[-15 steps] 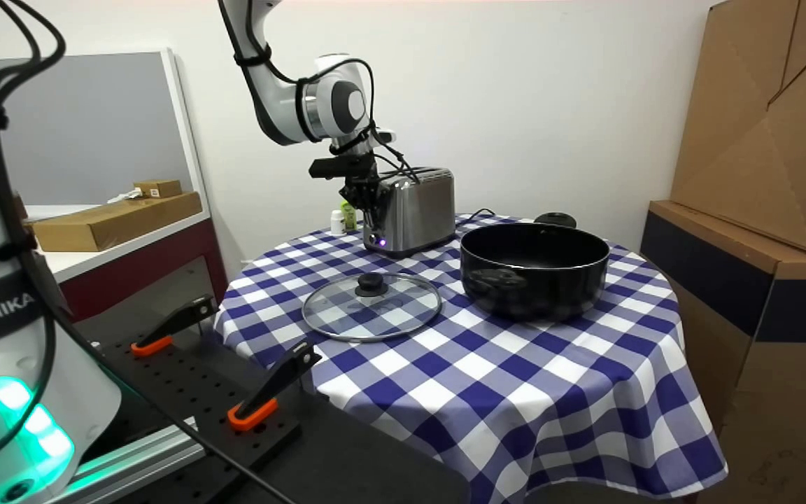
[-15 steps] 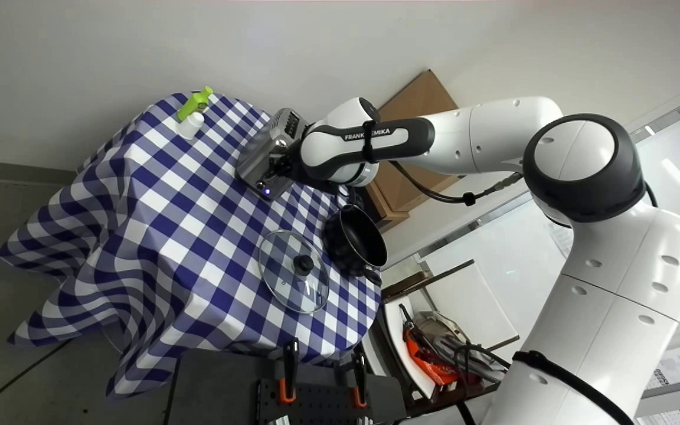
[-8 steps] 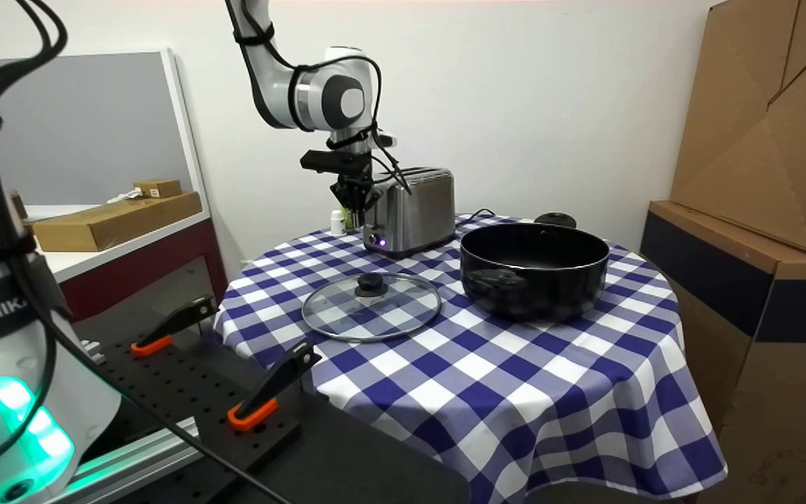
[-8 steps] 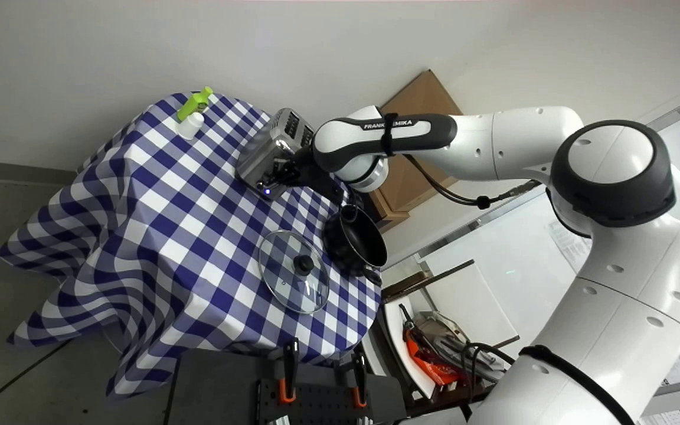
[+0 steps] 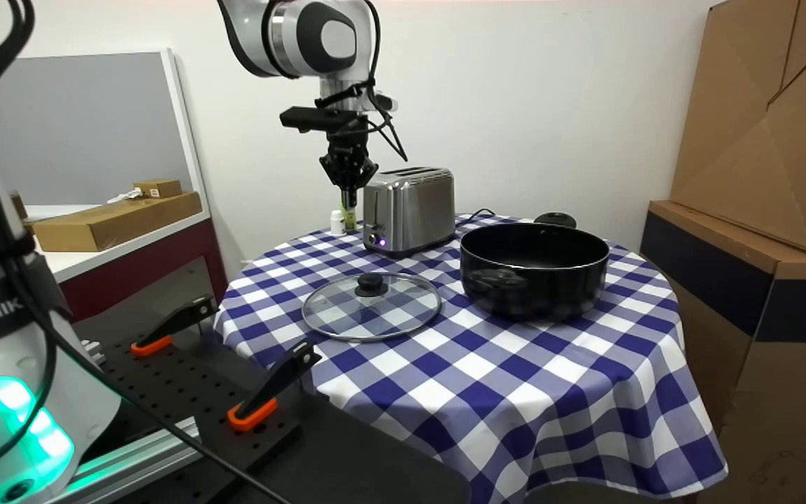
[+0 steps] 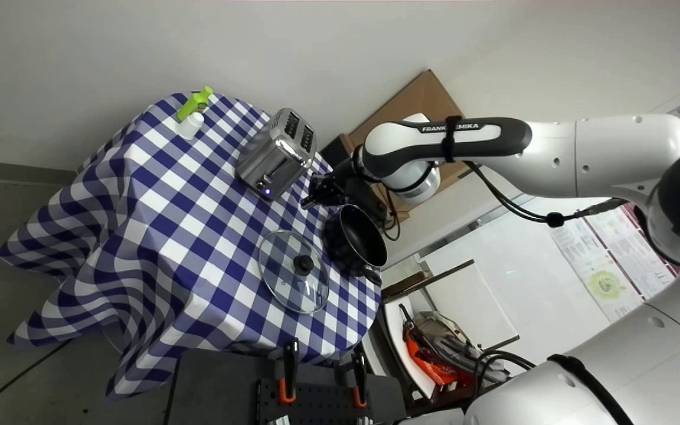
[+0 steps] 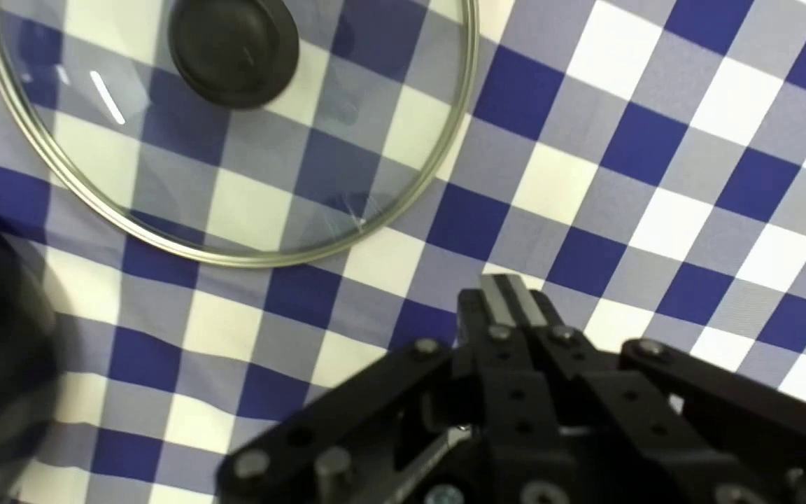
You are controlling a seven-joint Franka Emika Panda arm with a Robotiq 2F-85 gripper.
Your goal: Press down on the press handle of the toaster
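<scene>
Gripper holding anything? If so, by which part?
Nothing held: the gripper is shut and empty in the wrist view, apart from the toaster in both exterior views.

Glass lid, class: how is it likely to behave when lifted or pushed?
The glass lid looks clear with a thin rim, so probably rigid but breakable. Lying flat, it would likely slide, not roll. Its black knob should suit gripping.
</scene>
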